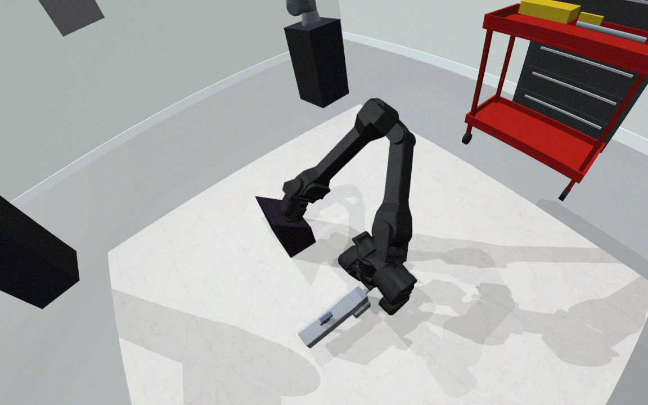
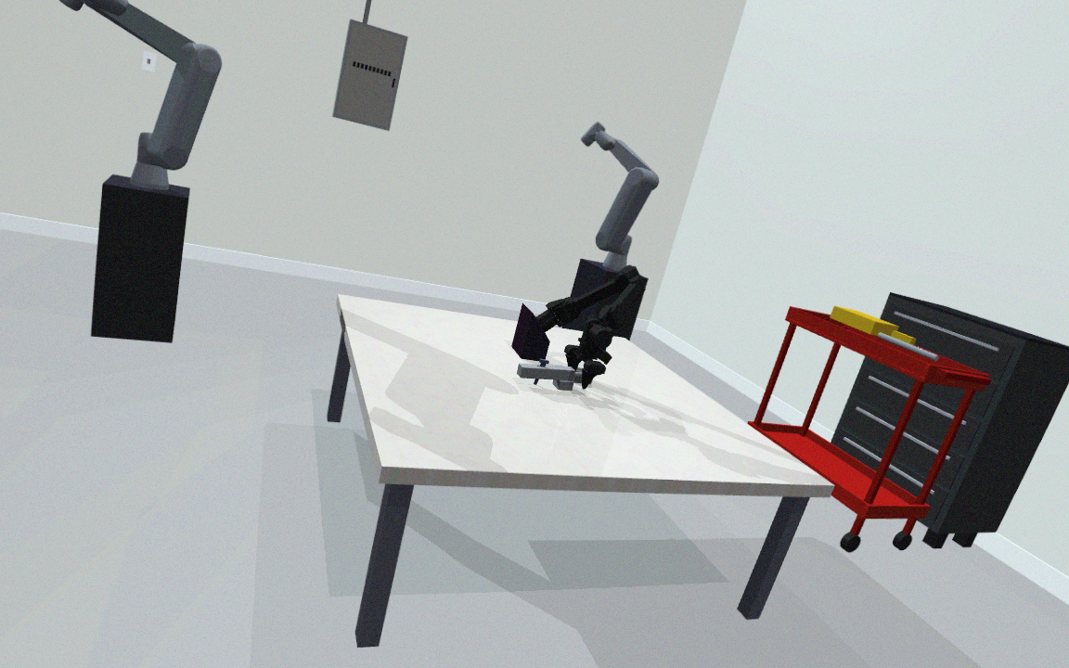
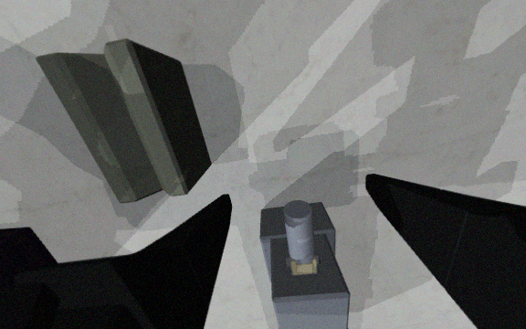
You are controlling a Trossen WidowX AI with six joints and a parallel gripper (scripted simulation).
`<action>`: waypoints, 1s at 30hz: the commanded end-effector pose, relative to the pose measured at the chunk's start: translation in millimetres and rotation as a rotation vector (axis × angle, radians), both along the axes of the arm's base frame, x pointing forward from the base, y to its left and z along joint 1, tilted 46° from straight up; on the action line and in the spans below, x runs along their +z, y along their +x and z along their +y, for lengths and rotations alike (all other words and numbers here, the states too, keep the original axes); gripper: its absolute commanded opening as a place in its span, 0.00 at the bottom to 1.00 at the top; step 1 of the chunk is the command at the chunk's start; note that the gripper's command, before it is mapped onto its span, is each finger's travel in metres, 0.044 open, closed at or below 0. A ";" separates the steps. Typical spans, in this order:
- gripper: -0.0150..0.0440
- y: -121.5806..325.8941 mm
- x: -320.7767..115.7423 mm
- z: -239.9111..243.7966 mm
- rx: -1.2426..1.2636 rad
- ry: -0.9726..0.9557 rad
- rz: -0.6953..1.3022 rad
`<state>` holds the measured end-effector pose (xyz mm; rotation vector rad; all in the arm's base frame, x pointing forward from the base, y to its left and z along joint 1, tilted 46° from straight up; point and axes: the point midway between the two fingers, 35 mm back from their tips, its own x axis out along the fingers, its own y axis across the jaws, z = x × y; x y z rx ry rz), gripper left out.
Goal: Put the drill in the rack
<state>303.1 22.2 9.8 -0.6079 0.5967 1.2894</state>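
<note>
The grey housing (image 1: 338, 311) (image 2: 545, 372) (image 3: 312, 315) sits on the table. The dark blue key (image 1: 325, 318) (image 2: 543, 363) is on its top; it is out of the wrist view. The drill (image 3: 299, 238) is a light grey cylinder sticking out of the housing's end, with a yellow piece (image 3: 304, 268) at its base. My gripper (image 1: 372, 289) (image 3: 295, 190) is wide open and empty, its fingers on either side of the drill's line, apart from it. The olive grooved rack (image 3: 146, 123) lies beyond the left finger; the arm hides it in the top view.
The black wedge-shaped block (image 1: 300, 241) (image 2: 530, 336) stands at my arm's base on the white table (image 1: 205, 282) (image 2: 605, 448). A red cart (image 1: 532, 133) (image 2: 820, 465) and a dark drawer cabinet (image 2: 1028, 415) stand on the floor beyond the table. Two grey arms stand on black pedestals.
</note>
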 end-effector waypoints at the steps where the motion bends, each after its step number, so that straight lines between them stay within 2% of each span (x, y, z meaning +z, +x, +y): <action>1: 1.00 -2.4 -3.6 2.6 -0.004 0.009 0.010; 2: 1.00 -2.4 -3.6 2.6 -0.004 0.009 0.010; 17: 0.33 -0.3 -1.4 0.8 0.000 0.001 0.002; 24: 0.25 -0.3 -1.4 0.8 0.000 0.001 0.002; 30: 0.25 -1.4 2.1 4.5 -0.004 0.009 0.010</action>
